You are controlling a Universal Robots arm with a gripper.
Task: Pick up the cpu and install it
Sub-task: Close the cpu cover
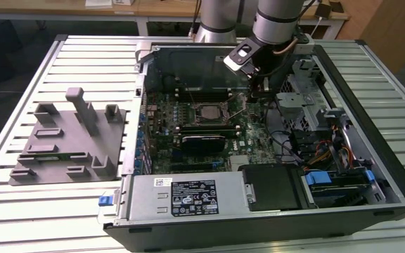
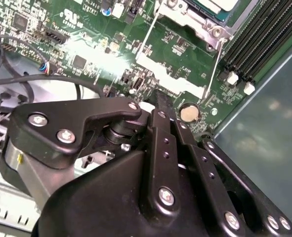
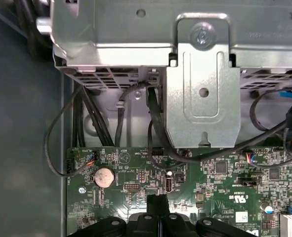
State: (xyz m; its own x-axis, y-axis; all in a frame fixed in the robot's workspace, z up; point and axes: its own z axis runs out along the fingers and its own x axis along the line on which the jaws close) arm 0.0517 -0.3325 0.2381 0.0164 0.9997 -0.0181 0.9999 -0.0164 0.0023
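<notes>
power supply label (image 1: pixel 193 196) print too small to read.

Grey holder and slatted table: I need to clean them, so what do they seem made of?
The grey holder looks like matte plastic: even dull grey, blocky posts, no glints. The slatted table looks like bare metal, perhaps aluminium: pale silvery ribs with soft sheen.
</notes>
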